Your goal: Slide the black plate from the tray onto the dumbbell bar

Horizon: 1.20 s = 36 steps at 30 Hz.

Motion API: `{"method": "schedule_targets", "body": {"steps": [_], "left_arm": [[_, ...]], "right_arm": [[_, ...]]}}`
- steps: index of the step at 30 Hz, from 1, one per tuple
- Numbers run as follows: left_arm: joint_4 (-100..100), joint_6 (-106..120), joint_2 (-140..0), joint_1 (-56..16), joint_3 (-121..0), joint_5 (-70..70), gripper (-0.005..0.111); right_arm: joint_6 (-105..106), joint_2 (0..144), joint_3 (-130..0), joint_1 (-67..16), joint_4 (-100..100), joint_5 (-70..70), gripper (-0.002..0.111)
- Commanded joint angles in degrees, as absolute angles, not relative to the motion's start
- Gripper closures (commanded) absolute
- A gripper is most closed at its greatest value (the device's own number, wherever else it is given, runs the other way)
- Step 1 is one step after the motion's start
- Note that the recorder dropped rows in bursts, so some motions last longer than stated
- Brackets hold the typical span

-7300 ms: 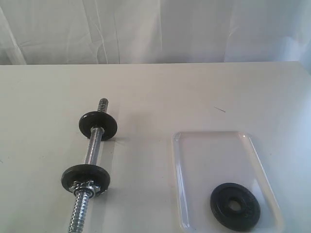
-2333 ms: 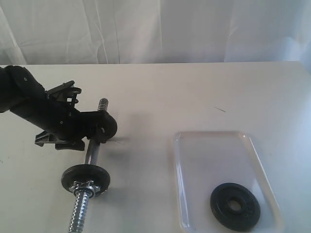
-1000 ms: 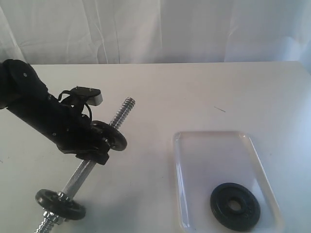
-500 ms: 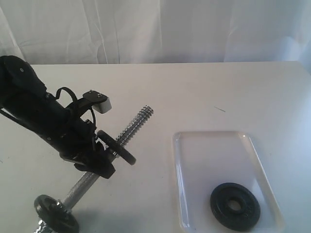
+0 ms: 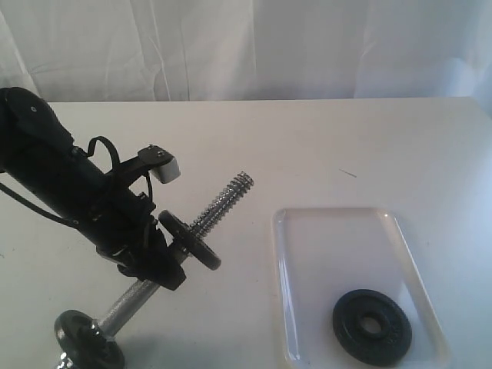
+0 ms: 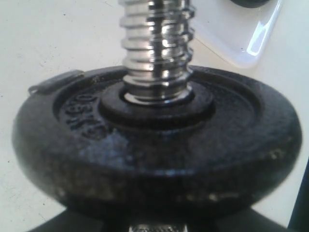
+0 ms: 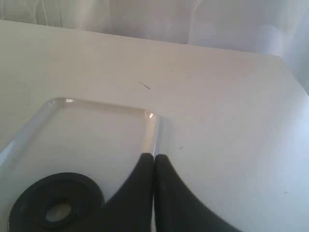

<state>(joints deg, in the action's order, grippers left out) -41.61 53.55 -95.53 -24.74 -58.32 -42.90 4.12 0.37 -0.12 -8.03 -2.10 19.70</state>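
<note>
The black plate (image 5: 372,327) lies flat in the near end of the translucent tray (image 5: 330,211). My left gripper (image 5: 163,265) is shut on the chrome dumbbell bar (image 5: 219,204) and holds it off the table, tilted, with its threaded end pointing up towards the tray. One mounted disc (image 5: 191,240) sits just beyond the gripper and another (image 5: 88,350) at the bar's low end. The left wrist view shows that mounted disc (image 6: 159,145) close up below the threads (image 6: 157,48). My right gripper (image 7: 154,157) is shut and empty short of the tray, on its near side. It is outside the exterior view.
White table (image 5: 323,138) with a curtain behind it. A small dark mark (image 5: 347,173) lies beyond the tray. The left arm (image 5: 54,177) reaches in from the left edge. A tray corner (image 6: 251,43) appears in the left wrist view.
The left arm came in, shut on the bar and lifted it. Over the last second the bar's threaded end has swung right, towards the tray. The black plate has not moved.
</note>
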Motion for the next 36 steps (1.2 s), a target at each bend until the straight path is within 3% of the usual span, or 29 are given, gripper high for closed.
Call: {"method": "schedule_targets", "body": {"steps": [1,11,20,30,36], "left_arm": [[-49.0,53.9,-92.4,-24.8,-59.5,-47.6,0.107],[-49.0,53.9,-92.4,-24.8,-59.5,-47.6,0.107],[-49.0,53.9,-92.4,-24.8,-59.5,-47.6,0.107],[-49.0,53.9,-92.4,-24.8,-59.5,-46.5,0.107],[-49.0,53.9,-92.4,-24.8,-59.5,-46.5,0.107]], "right_arm": [[4.3,0.0,0.0,-8.3,-1.7,19.2,0.108],[4.3,0.0,0.0,-8.3,-1.7,17.7,0.108],[4.3,0.0,0.0,-8.3,-1.9,-10.6,0.108],[3.8,0.0,0.0,-8.3,-2.0,-19.8,0.108],[-18.1,0.0,0.0,-8.3,-2.0,-25.6,0.108]]}}
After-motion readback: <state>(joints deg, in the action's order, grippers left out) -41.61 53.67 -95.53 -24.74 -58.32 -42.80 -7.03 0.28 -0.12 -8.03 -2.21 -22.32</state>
